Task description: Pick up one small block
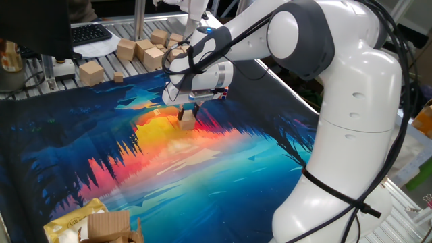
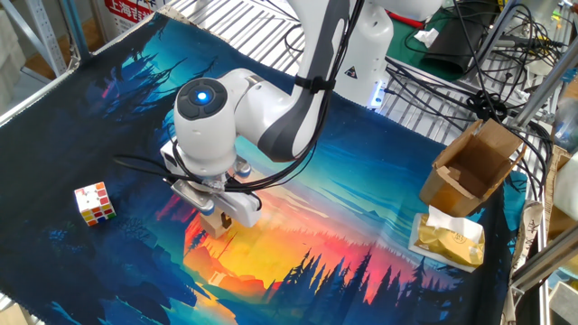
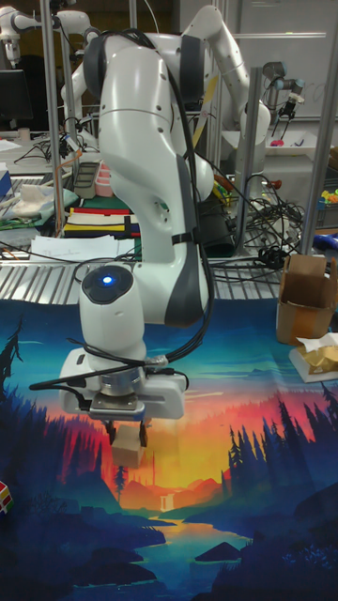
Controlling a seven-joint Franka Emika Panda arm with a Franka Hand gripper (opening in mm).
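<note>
A small block (image 1: 187, 120), a plain light-tan wooden cube, sits between the fingers of my gripper (image 1: 187, 113), which is closing on it over the orange middle of the painted mat. The other fixed view shows the same small block (image 2: 215, 223) under the gripper (image 2: 218, 214). The block (image 3: 126, 450) also shows below the gripper (image 3: 127, 436) in the tall fixed view. It is very low, and I cannot tell whether it touches the mat. Another small tan cube (image 1: 119, 77) lies at the mat's far edge.
Several larger tan wooden blocks (image 1: 135, 50) lie on the metal rack behind the mat. A multicoloured puzzle cube (image 2: 95, 203) rests on the mat's left side. A cardboard box (image 2: 474, 167) and a yellow packet (image 2: 449, 240) stand at the right edge.
</note>
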